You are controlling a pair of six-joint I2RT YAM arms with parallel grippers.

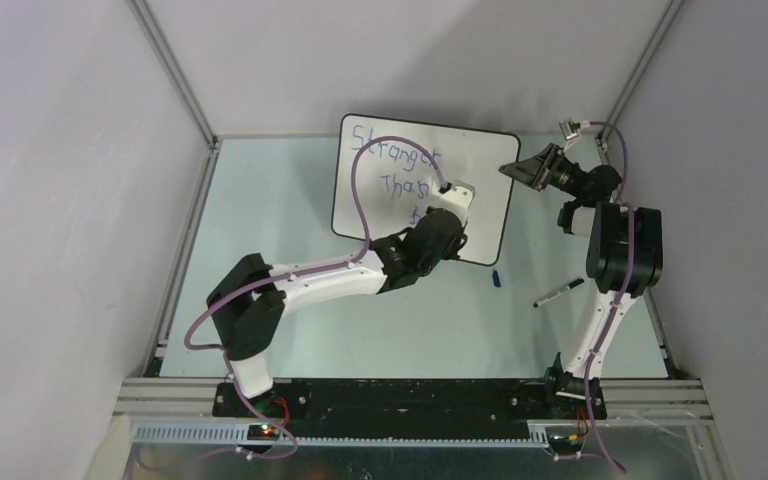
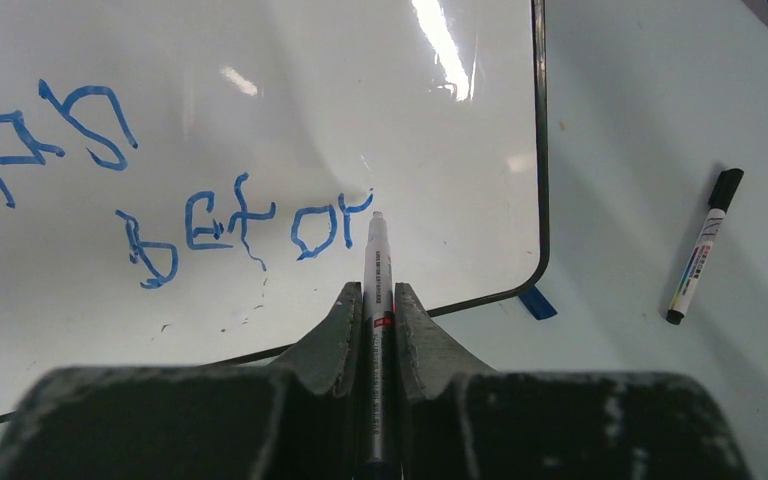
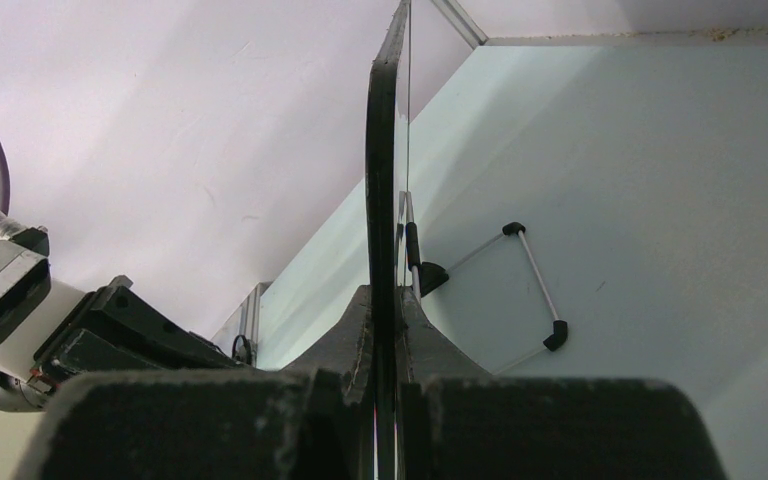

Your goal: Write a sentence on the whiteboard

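While the tip rests on the board: we take the writing step to be under way, with the last word unfinished.
Whiteboard: the whiteboard [image 1: 480, 160] sits at the far middle of the desk [image 1: 290, 200], apparently propped at a tilt so its face meets the pen.
Sentence: the sentence [image 2: 240, 230] runs in blue down three staggered lines — "Stranger", "Than", then "befor", which likely lacks a final letter.
Left jaws: clamped together on the marker [image 2: 377, 255], with the barrel straight out between them, so the tip leads and lands just right of the "r".
Right jaws: pinched on the board's right edge, seen edge-on in the right wrist view — a brace, we judge, so pen pressure does not shove the board.
Spare marker: a black-capped spare marker [image 2: 702, 247] lies on the desk right of the board, close beside the right arm.
Blue piece: a small blue piece [image 2: 537, 302], perhaps the cap, lies just beside the board's near right corner.
Next: we expect a short curved stroke with light pressure, the brace kept firm.
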